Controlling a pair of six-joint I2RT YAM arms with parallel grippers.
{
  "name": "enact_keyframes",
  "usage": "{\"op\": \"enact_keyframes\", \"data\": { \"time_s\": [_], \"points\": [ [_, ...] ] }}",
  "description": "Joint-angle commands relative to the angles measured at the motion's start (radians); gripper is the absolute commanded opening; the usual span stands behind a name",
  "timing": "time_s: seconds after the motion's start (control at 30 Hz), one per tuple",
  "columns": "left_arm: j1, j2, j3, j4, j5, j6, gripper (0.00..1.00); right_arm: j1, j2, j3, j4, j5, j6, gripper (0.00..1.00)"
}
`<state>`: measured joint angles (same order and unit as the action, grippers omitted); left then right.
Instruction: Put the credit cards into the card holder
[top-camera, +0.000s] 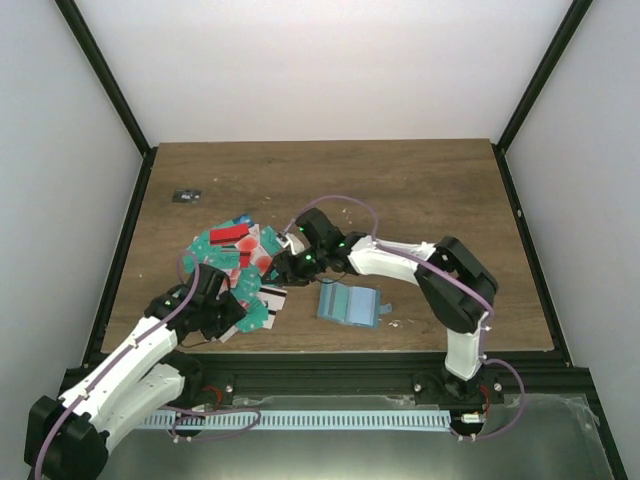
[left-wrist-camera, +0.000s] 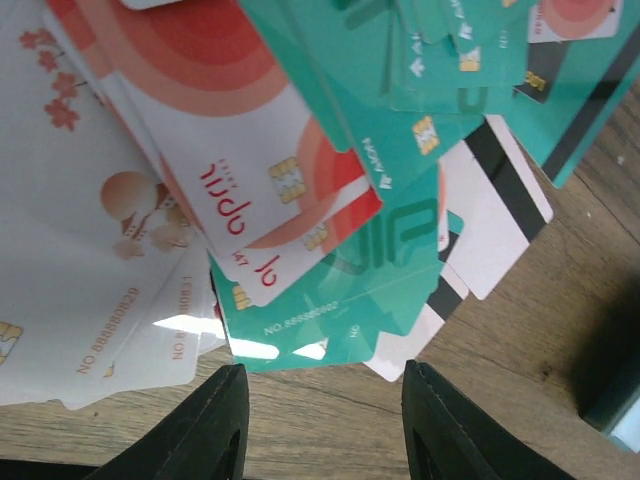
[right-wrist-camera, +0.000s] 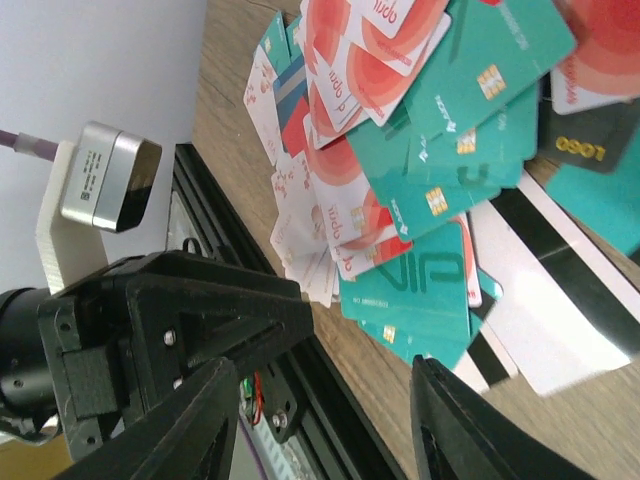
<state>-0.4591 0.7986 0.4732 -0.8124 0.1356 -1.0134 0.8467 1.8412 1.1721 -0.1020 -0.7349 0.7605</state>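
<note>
The credit cards (top-camera: 238, 262) lie in a loose overlapping pile at the table's left middle, red, teal and white. The teal-blue card holder (top-camera: 348, 303) lies open and flat to the right of the pile, apart from it. My left gripper (top-camera: 228, 312) is open at the pile's near edge. In the left wrist view it (left-wrist-camera: 325, 405) has bare wood between its fingers, with the cards (left-wrist-camera: 330, 290) just beyond. My right gripper (top-camera: 283, 266) is open over the pile's right side. In the right wrist view it (right-wrist-camera: 320, 410) is empty above the teal cards (right-wrist-camera: 410, 290).
A small black object (top-camera: 186, 195) lies at the far left of the table. The left arm's black wrist (right-wrist-camera: 150, 310) is close by in the right wrist view. The black frame rail (top-camera: 330, 360) runs along the near edge.
</note>
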Motion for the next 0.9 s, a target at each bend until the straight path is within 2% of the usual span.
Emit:
{"op": "enact_keyframes", "data": {
  "time_s": [0.0,0.2,0.33,0.6,0.87],
  "points": [
    [0.016,-0.018,-0.041,0.008,0.000,-0.068,0.45,0.042,0.077,0.118,-0.088,0.047,-0.054,0.49],
    [0.019,-0.057,-0.109,0.051,0.033,-0.087,0.52,0.076,0.157,0.169,-0.147,0.071,-0.068,0.49],
    [0.020,-0.031,-0.140,0.135,0.056,-0.063,0.53,0.078,0.193,0.184,-0.171,0.078,-0.072,0.49],
    [0.019,0.112,-0.156,0.314,0.087,-0.014,0.51,0.077,0.242,0.218,-0.228,0.116,-0.095,0.49],
    [0.012,0.233,-0.129,0.496,0.205,-0.014,0.49,0.020,0.172,0.164,-0.263,0.198,-0.102,0.49]
  ]
}}
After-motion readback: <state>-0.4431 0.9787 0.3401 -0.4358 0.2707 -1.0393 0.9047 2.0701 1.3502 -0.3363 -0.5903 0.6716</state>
